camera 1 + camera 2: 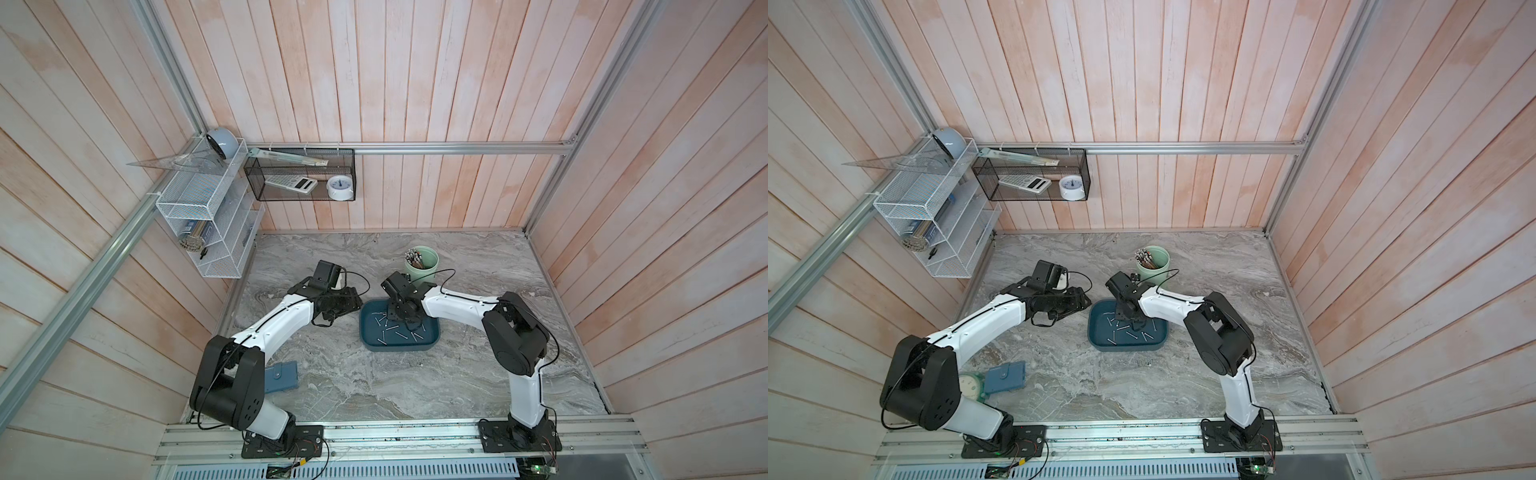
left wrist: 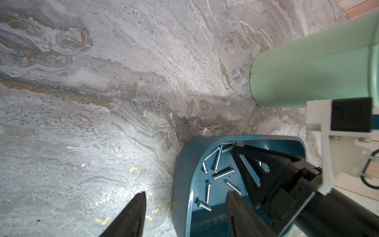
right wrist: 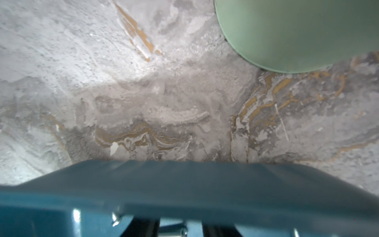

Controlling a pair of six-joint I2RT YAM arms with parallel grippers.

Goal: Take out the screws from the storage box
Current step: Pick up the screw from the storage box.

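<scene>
White shells on left arm (image 1: 286,320) and right arm (image 1: 453,307), with bulky black joints above the rail (image 1: 399,432). Thin black cable along each shell, looping loose past the wrist. Black base plates (image 1: 307,436), screwed onto the rail. Black tapered left fingers (image 2: 131,215); triangular cut-outs in right fingers (image 2: 276,162). White bracket (image 2: 320,123) round a black camera (image 2: 350,115).

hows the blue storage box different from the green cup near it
The storage box is shallow, rectangular and dark teal; the green cup is tall, round and pale green. The storage box holds loose screws lying flat; the green cup holds a bundle of sticks standing on end. Both are open-topped and stand upright on the marble table.
</scene>
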